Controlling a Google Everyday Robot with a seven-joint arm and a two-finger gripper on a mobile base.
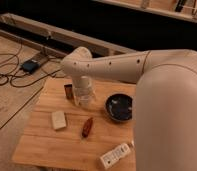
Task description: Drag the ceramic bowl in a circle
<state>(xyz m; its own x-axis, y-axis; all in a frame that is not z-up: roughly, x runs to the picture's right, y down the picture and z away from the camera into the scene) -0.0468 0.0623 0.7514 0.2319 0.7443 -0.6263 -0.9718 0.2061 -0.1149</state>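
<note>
The ceramic bowl (119,107), round, shallow and dark navy with pale specks, sits on the wooden table (42,145) right of centre. My white arm sweeps in from the right, bends above the table's back edge and drops down. The pale gripper (82,97) hangs from it well above the back-left part of the table, about a bowl's width left of the bowl and apart from it. It is open and I see nothing held in it.
A small dark object (68,92) stands lower than the gripper, on its left. A pale block (58,120), a brown oblong item (87,127) and a white bottle lying flat (115,156) are nearer the front. Cables and a box (29,65) lie on the floor at left.
</note>
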